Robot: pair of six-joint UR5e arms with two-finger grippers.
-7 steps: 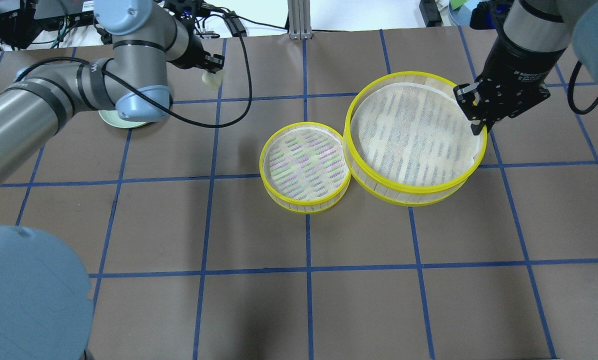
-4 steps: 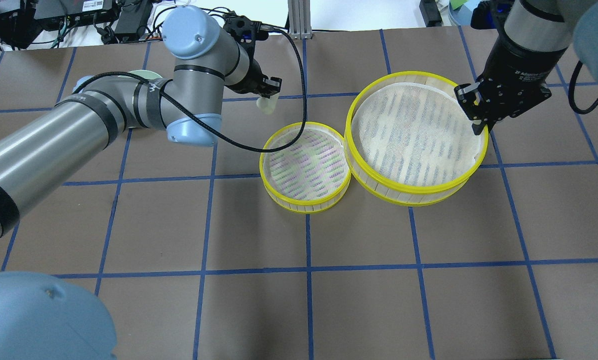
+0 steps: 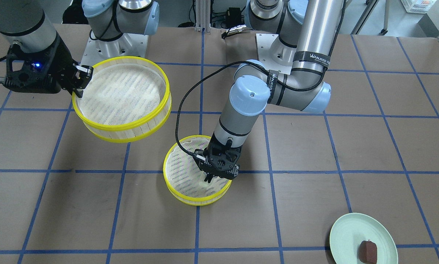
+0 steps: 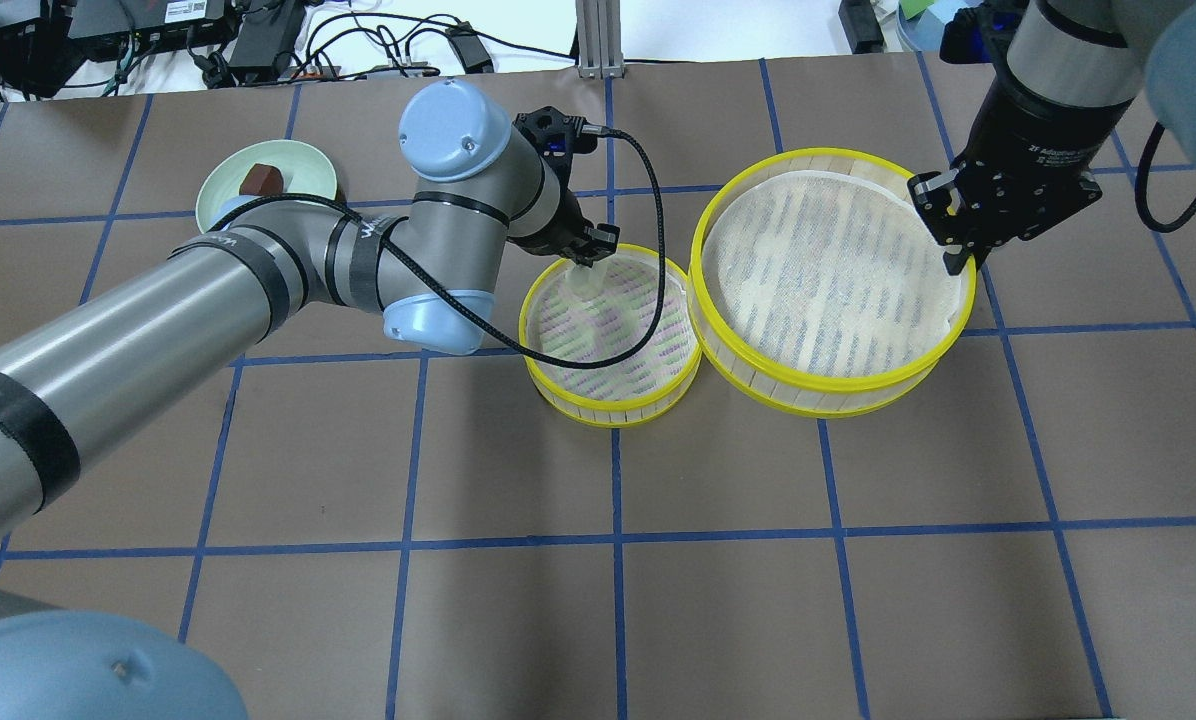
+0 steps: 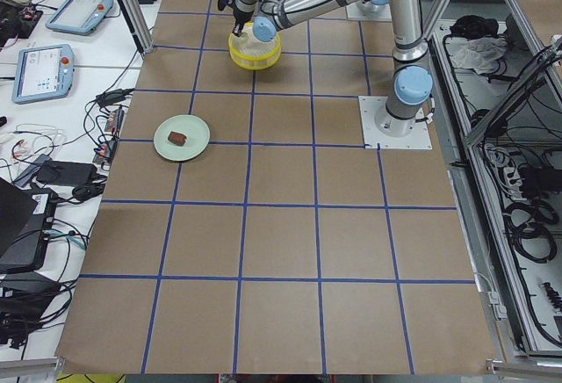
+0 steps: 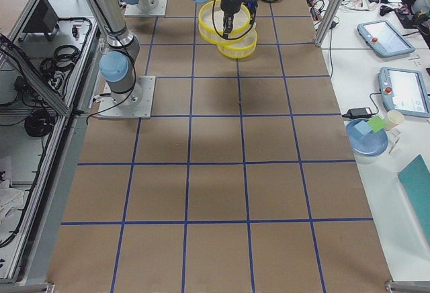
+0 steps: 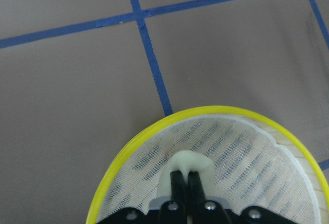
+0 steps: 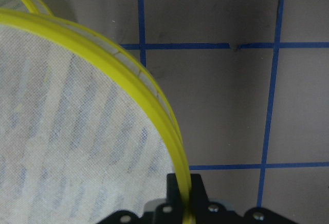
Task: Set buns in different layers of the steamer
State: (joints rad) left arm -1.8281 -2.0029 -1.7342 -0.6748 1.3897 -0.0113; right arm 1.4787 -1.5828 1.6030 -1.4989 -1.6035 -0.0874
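Grip status: left gripper is clamped on the white bun, fingers nearly together and pinching its middle, with the soft bun bulging out past the tips. Gripper and bun are inside the table tray, close to that tray's far rim and a bit toward its left side, tool pointing roughly straight down. Wrist view puts the bun at or just above the tray's mesh liner; can't tell if it's actually touching. Reads as step one, dropping the first bun into the bottom layer, at the lower-and-release point. Next move, as I see it: ease down until the bun sits on the liner, open just enough to let go, then pull straight up so the fingers don't drag the liner or clip the tray's rim. Bun is squishy, so it may stick to a finger on release. Right gripper is closed on the rim of the raised tray, one finger inside the wall and one outside, on the side away from the table tray. That tray looks to be held off the table, just right of the table tray with rims nearly meeting, and has nothing in it. Brown bun sits on the green plate, well left of the table tray and farther from the robot, not yet picked. So roughly early-to-mid task: one bun about placed, second bun and stacking to go.
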